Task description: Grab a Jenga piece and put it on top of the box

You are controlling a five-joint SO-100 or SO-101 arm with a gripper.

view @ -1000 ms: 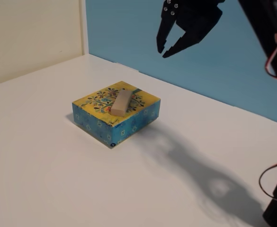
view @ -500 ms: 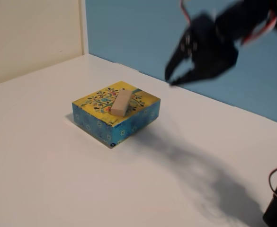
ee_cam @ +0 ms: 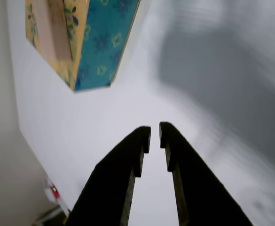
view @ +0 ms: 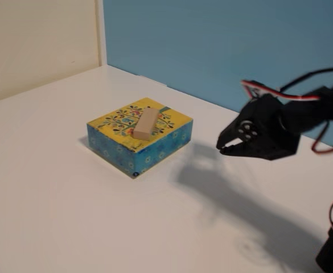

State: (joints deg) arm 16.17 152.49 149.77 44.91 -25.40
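- Tabletop: a plain white surface fills the fixed view; a cream wall and a blue backdrop stand behind it.
- Box: it sits left of centre in the fixed view, flat on the tabletop, yellow flowered top up, blue patterned sides facing the camera. In the wrist view the box occupies the upper left corner, with one blue side and part of the yellow top showing.
- Jenga piece: it lies flat on the yellow top of the box, roughly central, long axis running toward the back. Nothing touches it. In the wrist view the Jenga piece shows as a pale strip on the box top.
- Pincer: it hangs to the right of the box, well apart from it and above the tabletop, tips pointing toward the box. In the wrist view the pincer has its two dark jaws nearly together, only a thin gap between the tips, and nothing between them.
- Step in hand: judged from the layout, the placement is done; the block rests on the box and the pincer is empty.
- Next move: only a clear withdrawal appears necessary. Keep the arm away from the box so that the block is not knocked off.
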